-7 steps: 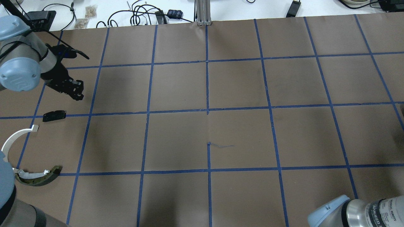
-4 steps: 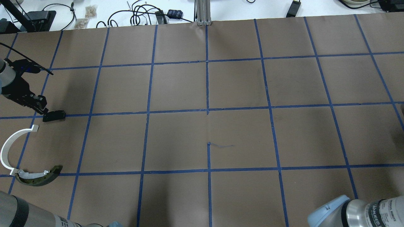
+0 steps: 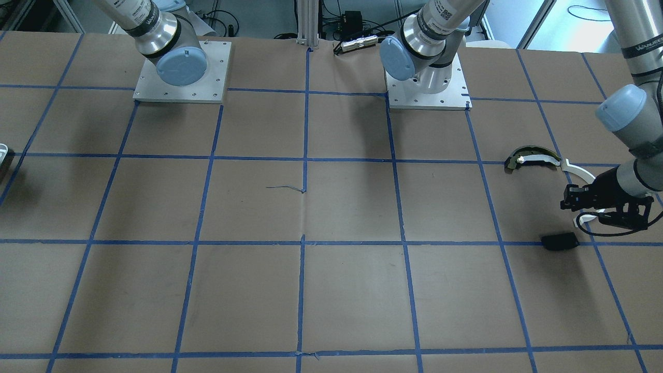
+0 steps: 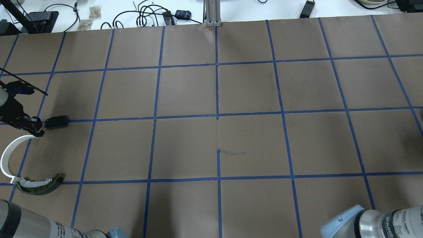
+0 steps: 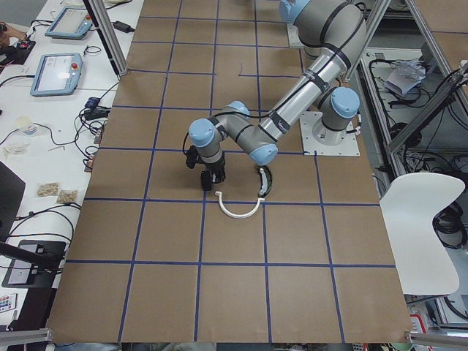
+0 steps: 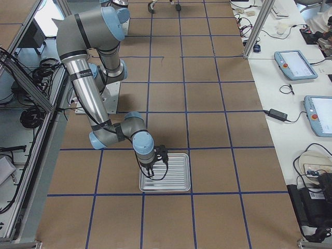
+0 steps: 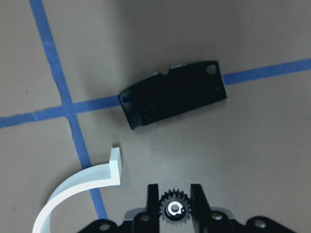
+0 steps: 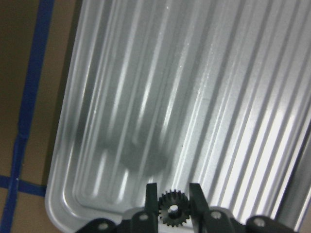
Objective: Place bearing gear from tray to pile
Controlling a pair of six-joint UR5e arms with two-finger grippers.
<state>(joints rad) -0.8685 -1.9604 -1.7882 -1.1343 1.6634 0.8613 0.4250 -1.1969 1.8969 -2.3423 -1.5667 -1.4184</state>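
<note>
My left gripper [image 7: 173, 194] is shut on a small black toothed bearing gear [image 7: 173, 209] with a silver centre. It hovers low over the pile, between the flat black plate [image 7: 173, 94] and the tip of the white half-ring [image 7: 82, 187]. In the overhead view the left gripper [image 4: 33, 130] sits beside the plate [image 4: 57, 121], the half-ring [image 4: 8, 153] and the olive curved piece [image 4: 39, 185]. My right gripper [image 8: 172, 194] is shut on another small black gear [image 8: 172, 208] above the ribbed metal tray [image 8: 194, 97].
The tray [image 6: 179, 171] lies at the table end on my right, the pile at the end on my left. Brown paper with blue tape lines [image 4: 218, 115] covers the table. Cables and small devices [image 4: 148, 15] lie beyond the far edge.
My left gripper has swung left and back toward my side with the gear. It has gone from beyond the black plate to just between the plate and the half-ring's tip.
</note>
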